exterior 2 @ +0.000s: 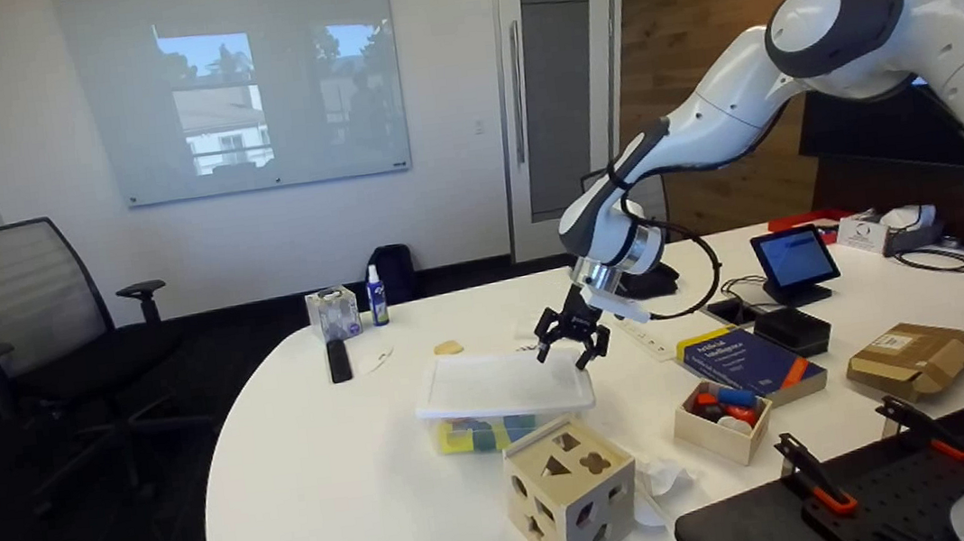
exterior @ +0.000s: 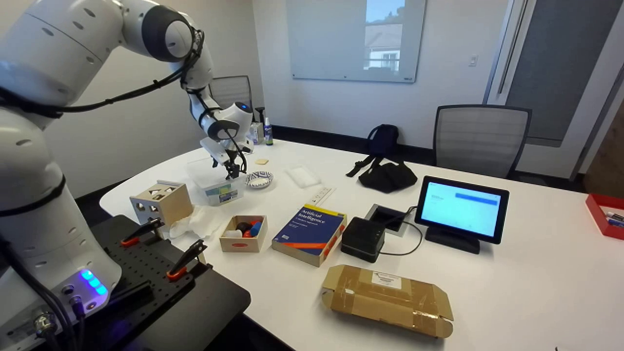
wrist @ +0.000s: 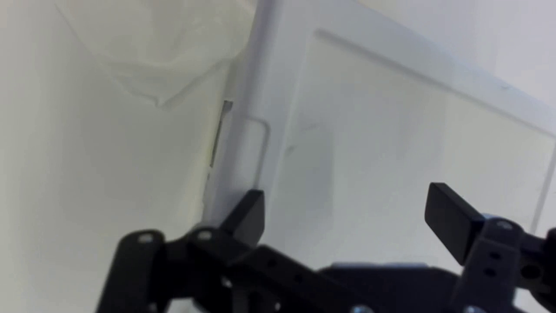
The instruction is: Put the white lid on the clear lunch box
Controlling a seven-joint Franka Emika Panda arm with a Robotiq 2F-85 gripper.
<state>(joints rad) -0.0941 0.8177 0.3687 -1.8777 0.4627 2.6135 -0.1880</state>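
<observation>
The white lid lies on top of a see-through rectangular box, which I take for the clear lunch box. Yellow, green and blue contents show through its wall. I cannot tell whether the lid is pressed down all round. In the wrist view the lid fills the right side, with a tab along its left edge. My gripper is open and empty at one end of the lid. In the wrist view the gripper has one finger over the lid's tabbed edge and the other over its panel.
A wooden shape cube stands close to the box. Crumpled white paper, a patterned bowl and a wooden tray of coloured pieces are nearby. A flat translucent rectangle, a blue book and a cardboard box lie farther off.
</observation>
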